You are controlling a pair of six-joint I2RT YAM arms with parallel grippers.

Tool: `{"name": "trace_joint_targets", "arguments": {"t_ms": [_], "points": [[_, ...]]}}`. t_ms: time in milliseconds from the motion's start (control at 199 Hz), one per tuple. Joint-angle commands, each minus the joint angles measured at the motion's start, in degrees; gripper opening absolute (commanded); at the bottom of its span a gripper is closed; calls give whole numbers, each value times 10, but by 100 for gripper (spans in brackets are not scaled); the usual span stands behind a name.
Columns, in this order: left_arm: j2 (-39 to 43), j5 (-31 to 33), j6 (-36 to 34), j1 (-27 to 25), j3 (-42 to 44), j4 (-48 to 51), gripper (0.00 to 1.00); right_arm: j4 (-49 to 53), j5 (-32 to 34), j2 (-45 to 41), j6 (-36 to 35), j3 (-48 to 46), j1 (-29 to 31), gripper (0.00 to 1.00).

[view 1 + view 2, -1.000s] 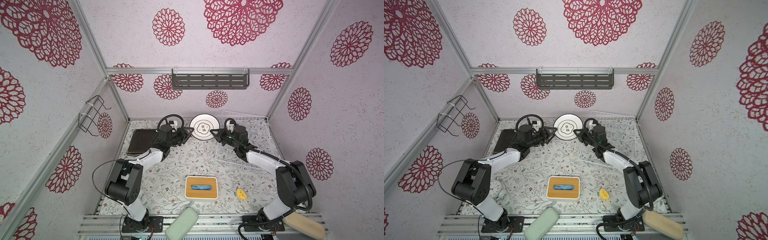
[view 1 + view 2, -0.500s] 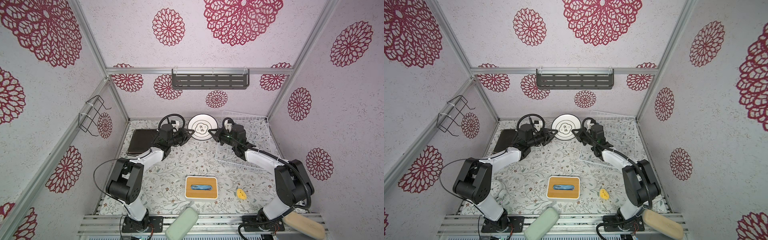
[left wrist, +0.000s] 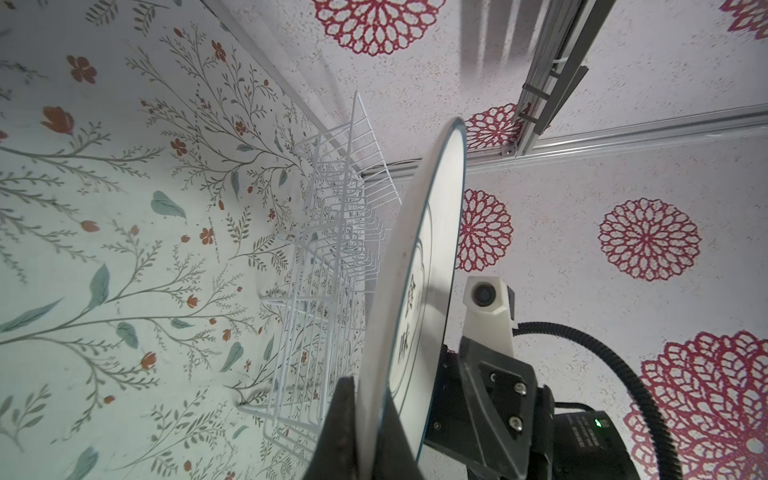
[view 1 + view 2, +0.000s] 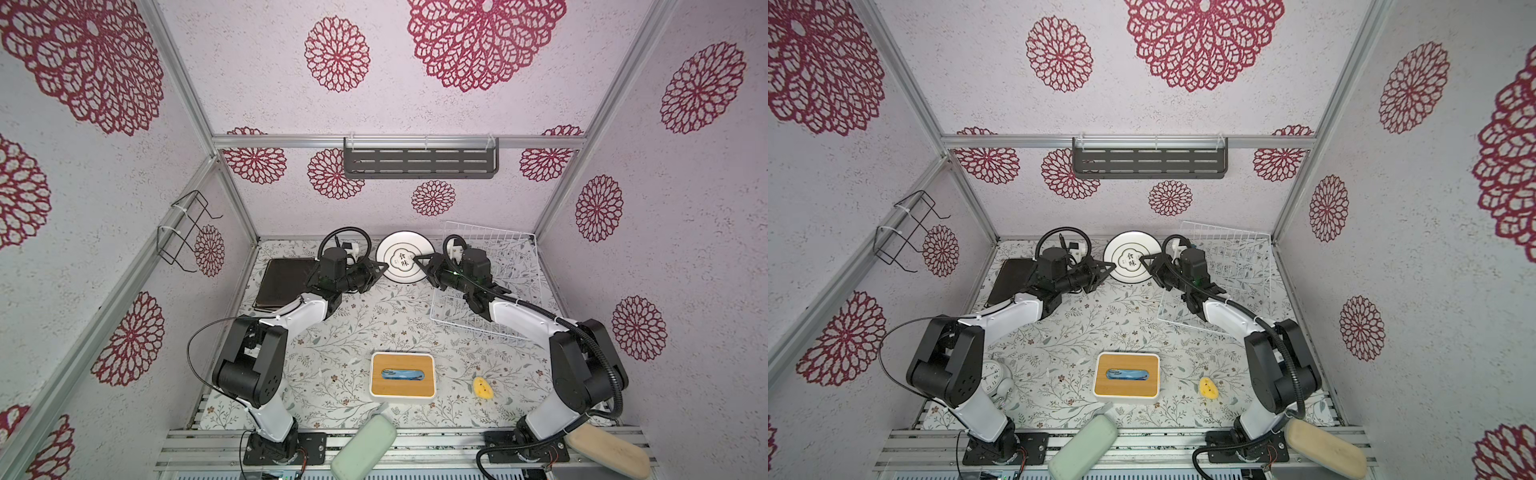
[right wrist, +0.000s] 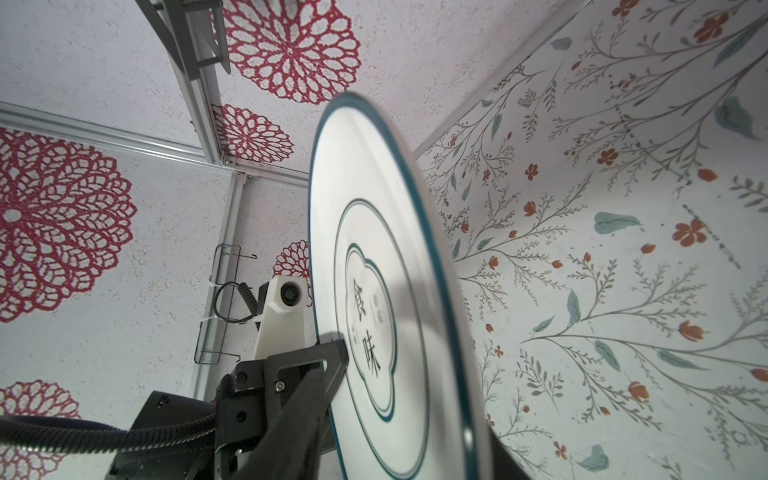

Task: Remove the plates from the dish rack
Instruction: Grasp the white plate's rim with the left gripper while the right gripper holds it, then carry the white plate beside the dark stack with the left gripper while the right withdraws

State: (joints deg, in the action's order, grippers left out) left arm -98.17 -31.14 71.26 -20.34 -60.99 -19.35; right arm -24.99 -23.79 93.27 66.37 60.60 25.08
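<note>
The left hand (image 4: pixel 380 266) is shut tight on the rim of the round plate (image 4: pixel 404 257), which is held up off the bench (image 4: pixel 374 320). The right hand (image 4: pixel 419 263) is set at the other rim; it is opening. The dish rack (image 4: pixel 513 266) is seen just past it. A hand-over seems under way. Next, it should be freed by the right hand and laid on the dark plates (image 4: pixel 282 282) behind the left hand.

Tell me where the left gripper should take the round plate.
By the rim at its left edge, from the left, one finger on the face and one on the back. The plate is thin and flat, edge-on to that arm; the left gripper is shut on it there, the right gripper opening at the opposite edge.
</note>
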Motion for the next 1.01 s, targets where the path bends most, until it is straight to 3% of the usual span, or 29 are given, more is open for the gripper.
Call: {"name": "trace_joint_targets", "arguments": {"t_ms": [0,236,367,629,1001], "points": [[10,-6,-34,7,-22,14,0,-19,-8,-33,-15,11,-2,54],[14,-55,-64,68,-21,56,0,4,3,-62,-38,-7,-22,60],[-1,-88,-160,101,-77,207,0,34,16,-75,-61,-3,-27,61],[-42,-61,-332,149,-150,429,0,45,15,-84,-69,-8,-29,62],[-108,-54,-378,160,-169,443,0,68,15,-99,-81,-22,-24,62]]}}
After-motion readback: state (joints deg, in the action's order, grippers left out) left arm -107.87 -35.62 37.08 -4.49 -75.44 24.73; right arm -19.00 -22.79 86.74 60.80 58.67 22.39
